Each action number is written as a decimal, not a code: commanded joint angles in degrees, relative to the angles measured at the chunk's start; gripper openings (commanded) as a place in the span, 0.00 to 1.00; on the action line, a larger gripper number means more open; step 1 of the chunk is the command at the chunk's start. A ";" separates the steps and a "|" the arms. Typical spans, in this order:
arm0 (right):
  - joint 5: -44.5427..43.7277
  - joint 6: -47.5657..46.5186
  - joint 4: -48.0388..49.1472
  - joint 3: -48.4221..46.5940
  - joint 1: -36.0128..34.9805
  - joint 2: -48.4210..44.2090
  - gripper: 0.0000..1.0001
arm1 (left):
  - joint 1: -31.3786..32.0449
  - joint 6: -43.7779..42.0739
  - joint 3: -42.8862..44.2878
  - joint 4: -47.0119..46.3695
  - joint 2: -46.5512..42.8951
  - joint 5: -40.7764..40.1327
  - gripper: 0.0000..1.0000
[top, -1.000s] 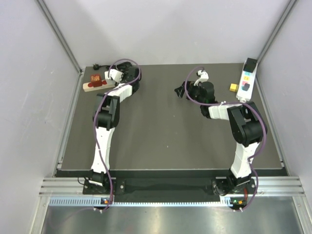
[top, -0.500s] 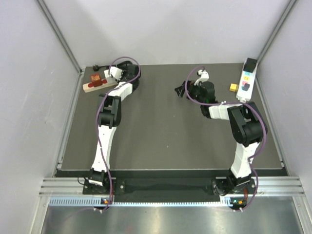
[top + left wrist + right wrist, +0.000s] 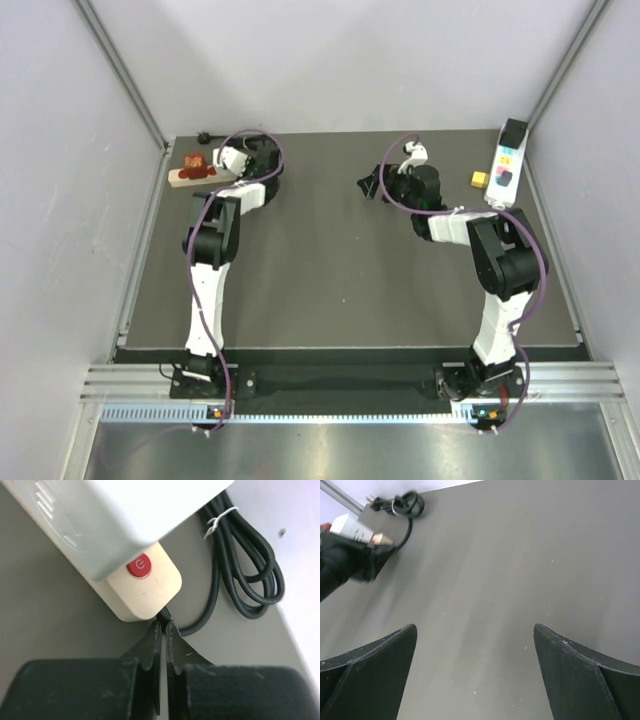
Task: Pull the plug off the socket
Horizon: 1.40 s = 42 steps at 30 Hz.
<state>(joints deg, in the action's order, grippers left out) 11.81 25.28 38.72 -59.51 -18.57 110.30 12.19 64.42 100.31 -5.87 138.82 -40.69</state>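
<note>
A cream power strip, the socket, lies at the back left of the dark mat, with a red-brown plug standing on it. In the left wrist view the strip's end carries a red power button, and a bulky white block sits on the strip just beyond it. My left gripper is shut, its tips pressed together against the strip's end where the black cable comes out, with nothing between them. My right gripper hangs wide open over bare mat, far from the strip.
The strip's black cable lies coiled behind it near the back wall. A long white device with coloured buttons and a small yellow block sit at the back right. Metal rails and walls bound the mat.
My left gripper's fingers have gone from partly open to shut at the strip's cable end, and that arm has shifted slightly left. The right arm has not moved.
</note>
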 commanded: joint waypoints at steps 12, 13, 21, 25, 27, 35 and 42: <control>7.78 3.55 -0.58 -6.94 -2.00 2.90 0.99 | 8.99 -4.14 -28.42 -4.41 -23.69 1.84 0.00; 8.05 3.64 -0.40 -7.03 -2.17 3.34 0.99 | 10.04 -3.70 -28.33 -4.68 -23.60 2.10 0.00; 8.75 3.55 -1.72 -7.90 -2.26 4.04 0.99 | 16.12 -5.71 -15.43 -2.57 -15.36 7.98 0.00; 9.19 3.73 -2.94 -8.78 -2.00 4.83 0.99 | 15.33 -9.74 -10.31 -1.95 -13.49 16.49 0.22; 9.45 3.90 -3.47 -9.57 -1.74 5.27 0.99 | 14.80 -14.55 -11.10 -5.53 -14.28 25.60 0.33; 10.95 4.16 -4.88 -11.33 -1.56 6.68 0.99 | 12.96 -25.74 -20.50 -7.24 -24.46 39.36 0.71; 14.38 6.36 -4.44 -15.80 -2.79 10.36 0.97 | 8.21 -39.43 -22.80 3.92 -36.59 40.34 0.72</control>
<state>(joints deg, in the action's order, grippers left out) 23.66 30.59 32.56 -71.00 -20.58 118.93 22.65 34.22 76.40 -5.17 109.30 -2.26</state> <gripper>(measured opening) 0.976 0.711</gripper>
